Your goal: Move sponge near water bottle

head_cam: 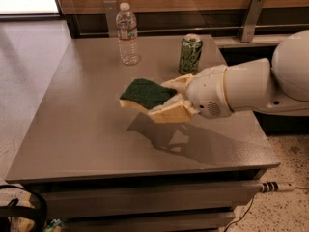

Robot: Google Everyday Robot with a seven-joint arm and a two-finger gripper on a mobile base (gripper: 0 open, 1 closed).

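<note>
The sponge [143, 94], dark green on top over pale yellow foam, is held in the air above the middle of the grey table [87, 129]. My gripper [170, 99] reaches in from the right and is shut on the sponge's right end, with one cream finger above it and one below. The sponge's shadow lies on the table under it. The water bottle [128, 34], clear with a white cap and a red-and-white label, stands upright at the table's far edge, behind and a little left of the sponge.
A green soda can [190, 54] stands upright at the back right of the table, just behind the gripper. A wooden wall with metal brackets [250, 17] runs behind the table. A cable lies on the floor at the lower right.
</note>
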